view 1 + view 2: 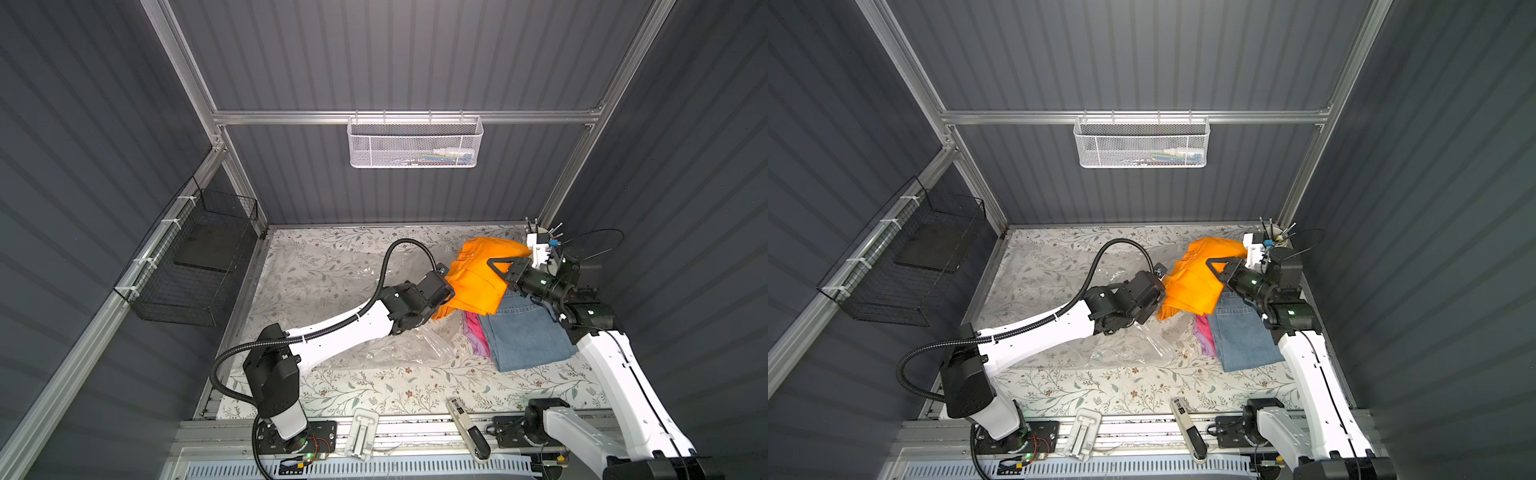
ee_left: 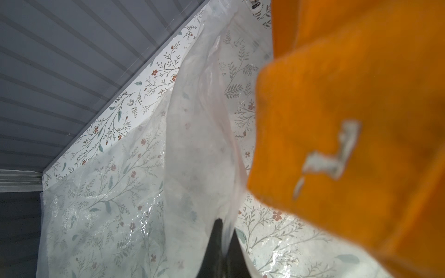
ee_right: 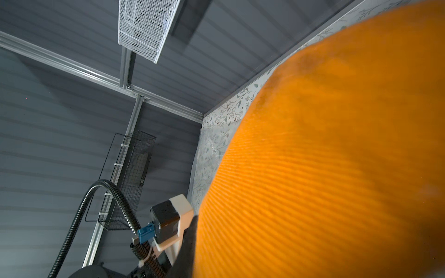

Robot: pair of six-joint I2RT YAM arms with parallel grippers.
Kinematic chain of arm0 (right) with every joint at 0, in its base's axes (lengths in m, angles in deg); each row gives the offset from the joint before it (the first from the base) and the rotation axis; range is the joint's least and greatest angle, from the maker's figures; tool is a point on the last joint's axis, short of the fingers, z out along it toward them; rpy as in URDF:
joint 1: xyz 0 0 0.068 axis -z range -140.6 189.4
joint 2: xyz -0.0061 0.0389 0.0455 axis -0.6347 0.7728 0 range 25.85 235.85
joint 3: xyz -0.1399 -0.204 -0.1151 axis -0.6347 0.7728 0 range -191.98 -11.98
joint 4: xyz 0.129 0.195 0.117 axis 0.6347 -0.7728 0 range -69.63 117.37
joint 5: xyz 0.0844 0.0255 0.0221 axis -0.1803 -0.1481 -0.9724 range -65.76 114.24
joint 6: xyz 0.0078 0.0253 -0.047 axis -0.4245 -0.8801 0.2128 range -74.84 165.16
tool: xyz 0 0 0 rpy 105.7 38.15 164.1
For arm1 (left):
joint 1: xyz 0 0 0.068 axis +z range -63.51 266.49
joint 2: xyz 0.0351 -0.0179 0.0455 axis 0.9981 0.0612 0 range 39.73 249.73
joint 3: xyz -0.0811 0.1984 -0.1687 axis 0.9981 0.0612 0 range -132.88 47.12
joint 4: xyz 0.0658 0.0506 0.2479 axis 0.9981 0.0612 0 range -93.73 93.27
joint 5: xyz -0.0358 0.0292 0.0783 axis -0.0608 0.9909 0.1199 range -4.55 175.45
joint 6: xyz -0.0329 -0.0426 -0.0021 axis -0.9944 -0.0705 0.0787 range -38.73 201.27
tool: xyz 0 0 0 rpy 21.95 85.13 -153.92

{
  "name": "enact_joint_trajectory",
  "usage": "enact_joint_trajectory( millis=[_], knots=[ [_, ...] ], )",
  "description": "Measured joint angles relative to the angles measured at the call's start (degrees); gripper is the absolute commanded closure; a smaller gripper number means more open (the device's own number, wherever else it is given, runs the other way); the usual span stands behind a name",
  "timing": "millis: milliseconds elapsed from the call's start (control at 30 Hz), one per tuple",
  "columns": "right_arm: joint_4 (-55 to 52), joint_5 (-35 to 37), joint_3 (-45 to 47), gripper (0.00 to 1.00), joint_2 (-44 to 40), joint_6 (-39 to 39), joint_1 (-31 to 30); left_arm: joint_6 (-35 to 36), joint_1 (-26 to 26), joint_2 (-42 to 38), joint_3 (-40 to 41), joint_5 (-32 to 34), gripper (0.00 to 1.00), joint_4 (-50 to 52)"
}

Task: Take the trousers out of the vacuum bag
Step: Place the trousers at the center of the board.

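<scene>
Looking down in both top views, you see the right gripper (image 1: pixel 500 270) clamped on the orange trousers (image 1: pixel 478 278), lifted off the table (image 1: pixel 374 390) at its far right. Below them the denim trousers (image 1: pixel 528 332) lie stacked on the pink trousers (image 1: pixel 471 324), and the vacuum bag (image 1: pixel 415 349) sprawls across the middle. In the left wrist view, your left gripper (image 2: pixel 225 240) is pinched tight on a fold of the bag's clear film, with orange cloth close beside it. In the right wrist view, orange fabric fills most of the frame and hides the fingers.
</scene>
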Motion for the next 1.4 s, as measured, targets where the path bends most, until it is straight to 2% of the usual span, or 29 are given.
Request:
enact_joint_trajectory(
  millis=[167,433,933,1400],
  knots=[
    [-1.1,2.3,-0.7,1.00,-0.2,0.0,2.5,0.0,0.0,0.0,0.0,0.0,1.00,0.0],
    [-4.5,8.2,-4.3,1.00,-0.3,1.2,3.2,0.0,0.0,0.0,0.9,0.2,1.00,0.0],
    [-7.8,23.5,-5.5,1.00,-1.3,2.7,3.7,0.0,0.1,0.0,1.0,0.3,1.00,0.0],
    [-6.4,27.3,-3.9,1.00,-1.5,0.9,4.7,0.0,0.1,0.0,1.0,0.3,1.00,0.0]
  ],
)
